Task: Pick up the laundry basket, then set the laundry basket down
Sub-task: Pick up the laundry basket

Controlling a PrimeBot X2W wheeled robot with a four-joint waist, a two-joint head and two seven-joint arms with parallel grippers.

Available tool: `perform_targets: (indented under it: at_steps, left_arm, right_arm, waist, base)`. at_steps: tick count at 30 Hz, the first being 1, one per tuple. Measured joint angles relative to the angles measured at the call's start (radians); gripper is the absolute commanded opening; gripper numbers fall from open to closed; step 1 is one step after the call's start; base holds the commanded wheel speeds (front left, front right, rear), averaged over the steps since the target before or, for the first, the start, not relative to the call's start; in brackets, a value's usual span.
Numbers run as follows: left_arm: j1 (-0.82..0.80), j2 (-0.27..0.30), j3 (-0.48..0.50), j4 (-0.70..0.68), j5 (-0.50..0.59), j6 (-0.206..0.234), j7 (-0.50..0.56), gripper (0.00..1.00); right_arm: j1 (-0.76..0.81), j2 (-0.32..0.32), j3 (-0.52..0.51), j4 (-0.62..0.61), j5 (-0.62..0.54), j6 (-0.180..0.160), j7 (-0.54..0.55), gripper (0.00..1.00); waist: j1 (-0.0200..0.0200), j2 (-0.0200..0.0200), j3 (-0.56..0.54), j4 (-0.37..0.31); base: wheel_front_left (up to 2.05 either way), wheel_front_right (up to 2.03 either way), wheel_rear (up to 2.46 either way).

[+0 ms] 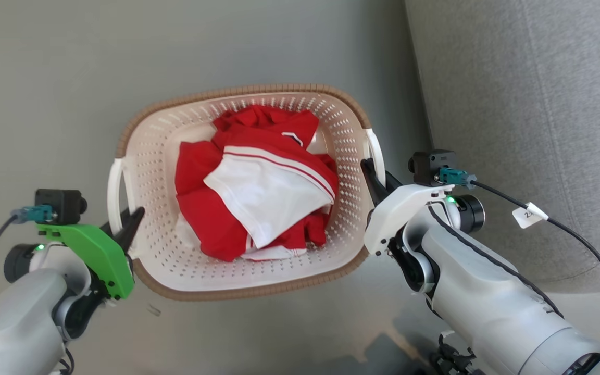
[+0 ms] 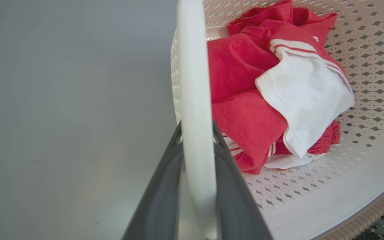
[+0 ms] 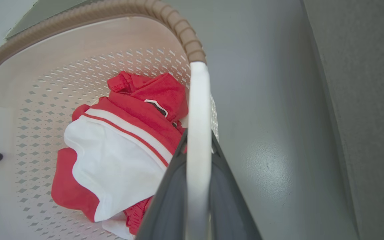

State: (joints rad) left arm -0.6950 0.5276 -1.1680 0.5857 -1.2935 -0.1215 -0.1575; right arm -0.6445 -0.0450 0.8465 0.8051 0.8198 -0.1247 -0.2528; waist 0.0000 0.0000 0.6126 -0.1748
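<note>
a plain grey floor [image 1: 45,78] spreads under everything, and a grey upholstered piece of furniture [image 1: 539,104] rises along the robot's right side. the two pale forearms reach in from the bottom corners of the head view, one to each side.

the laundry basket [image 1: 242,91] sits between them in the middle of the head view, over the floor and just beside the upholstered piece. it is cream and perforated, with a brown woven-look rim. i cannot tell whether its base touches the floor or hangs just above it. a crumpled heap of red and white clothes [image 1: 258,192] lies in its bottom, a white panel with red stripes uppermost.

the left handle [image 1: 115,192] is a white bar on the basket's left side. the left gripper [image 2: 197,128] is clamped on it, one dark finger pressed to each side of the bar in the left wrist view. the right handle [image 1: 376,151] is held the same way by the right gripper [image 3: 198,133], whose fingers close narrowly around the bar just below the end of the brown rim.

a green bracket [image 1: 94,250] caps the left wrist. a small white tag [image 1: 528,214] hangs on the black cable running from the right wrist.
</note>
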Motion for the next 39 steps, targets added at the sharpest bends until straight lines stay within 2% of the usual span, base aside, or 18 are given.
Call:
perform_targets:
  at_steps: [17, 30, 39]
  left_arm:
    - [0.060, -0.076, -0.053, 0.057, -0.028, 0.009, 0.062, 0.00]
    - [0.109, -0.154, -0.059, 0.157, -0.098, 0.009, 0.136, 0.00]
    - [0.127, -0.222, -0.049, 0.213, -0.149, 0.018, 0.183, 0.00]
  right_arm:
    - [0.038, -0.009, 0.060, 0.081, 0.087, 0.000, 0.004, 0.00]
    - [0.056, -0.015, 0.124, 0.116, 0.143, 0.002, 0.071, 0.00]
    - [0.056, -0.019, 0.138, 0.166, 0.166, 0.037, 0.112, 0.00]
  waist:
    - [0.0000, 0.0000, -0.157, 0.017]
    - [0.0000, 0.0000, -0.288, 0.028]
    - [0.0000, 0.0000, -0.379, 0.036]
  base:
    - [0.00, 0.00, 0.00]
    - [0.00, 0.00, 0.00]
    - [0.00, 0.00, 0.00]
